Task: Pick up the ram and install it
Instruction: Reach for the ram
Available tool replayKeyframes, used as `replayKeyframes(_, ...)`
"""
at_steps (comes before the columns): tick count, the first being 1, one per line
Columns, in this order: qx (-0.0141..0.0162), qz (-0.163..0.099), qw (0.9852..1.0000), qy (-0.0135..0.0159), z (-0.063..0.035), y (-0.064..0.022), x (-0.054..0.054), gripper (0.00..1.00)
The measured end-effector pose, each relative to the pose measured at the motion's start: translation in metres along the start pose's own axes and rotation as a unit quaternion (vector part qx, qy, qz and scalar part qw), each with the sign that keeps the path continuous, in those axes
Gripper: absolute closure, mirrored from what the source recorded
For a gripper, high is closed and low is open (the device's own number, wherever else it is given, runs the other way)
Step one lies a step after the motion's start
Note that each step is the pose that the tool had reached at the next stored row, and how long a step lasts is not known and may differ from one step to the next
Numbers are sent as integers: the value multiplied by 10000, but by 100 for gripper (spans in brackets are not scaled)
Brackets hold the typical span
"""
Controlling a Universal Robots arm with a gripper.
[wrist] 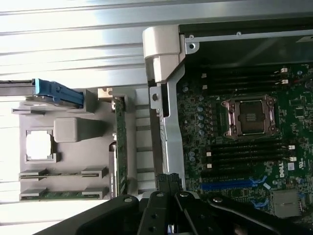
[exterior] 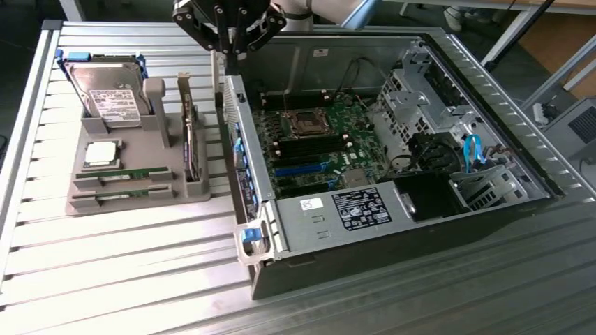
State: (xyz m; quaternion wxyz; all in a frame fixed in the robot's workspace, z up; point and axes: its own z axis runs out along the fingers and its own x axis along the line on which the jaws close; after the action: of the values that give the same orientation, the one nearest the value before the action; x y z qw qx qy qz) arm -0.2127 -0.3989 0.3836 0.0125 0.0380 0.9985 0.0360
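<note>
While the gripper (exterior: 233,53) hangs above the open computer case (exterior: 308,230), over the wall beside the gray holder (exterior: 139,150), its jaws look pressed together with nothing between them. In the exterior view, at about eight o'clock from the gripper and apart from it, the ram (exterior: 191,139) stands on edge in a holder slot. Its two green sticks (exterior: 123,174) sit at the holder's six o'clock end, a hard drive (exterior: 112,98) at twelve.

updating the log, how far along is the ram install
Done: nothing yet. The ram stands on edge in the grey holder, and the motherboard slots look empty. In hand: the gripper hovers above the case's holder-side wall, carrying no ram. Left: pickup and install.
</note>
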Motion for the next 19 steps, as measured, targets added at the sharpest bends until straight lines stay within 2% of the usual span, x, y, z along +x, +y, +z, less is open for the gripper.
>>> replayKeyframes(2, 0, 0, 10000, 0, -1, -2, 29, 91)
replayKeyframes(12, 0, 0, 10000, 0, -10, -28, 373, 91)
replayKeyframes(19, 0, 0, 10000, 0, -16, -42, 550, 91)
